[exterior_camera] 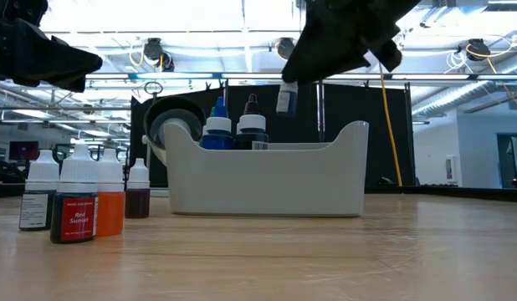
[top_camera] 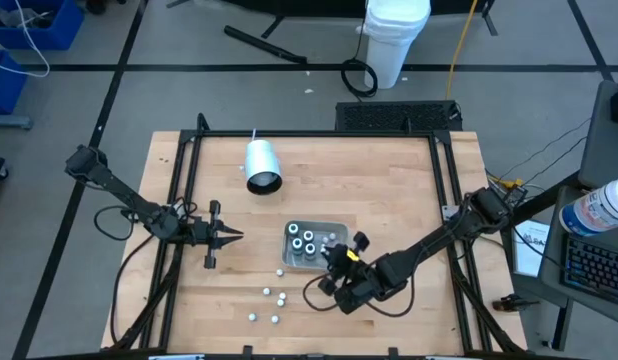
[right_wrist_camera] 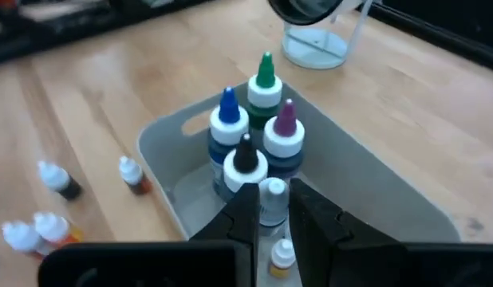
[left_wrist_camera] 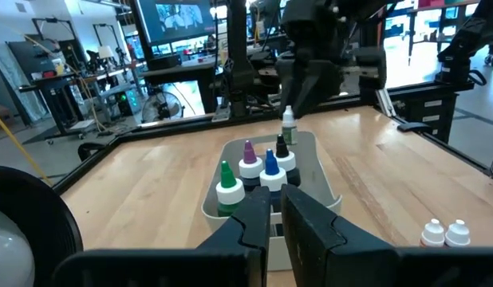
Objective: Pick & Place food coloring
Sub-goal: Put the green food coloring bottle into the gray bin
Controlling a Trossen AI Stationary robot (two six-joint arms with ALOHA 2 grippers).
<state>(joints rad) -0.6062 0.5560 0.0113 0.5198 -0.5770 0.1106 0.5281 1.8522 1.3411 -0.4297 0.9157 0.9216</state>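
Over the tray: a small bottle hangs pinched between the right gripper's fingers, just above the tray's open corner, likely so it can be lowered in upright beside the others.
Held bottle: upright, whitish cap, clear of the tray floor in the low view; the grip is on its cap.
Bottles in tray: four stand close together at one end of the tray, with green, blue, purple and black tips; packed tight, which leaves free floor for more.
Bottles left out: several loose bottles stand on the table near its front edge, well apart from the tray; in the low view a red-labelled one and an orange one stand upright, so the job looks about half done.
Left gripper: hovers over the table to the left of the tray, pointed toward it, fingers pressed nearly together and holding nothing; it seems to be waiting.
Lamp: a white lamp stands on its base toward the back of the table, well apart from the tray.
Surface: pale wooden table inside a black frame.
Room: a workshop with a grey floor, a white bucket beyond the table, black curtains, monitors and ceiling lights.
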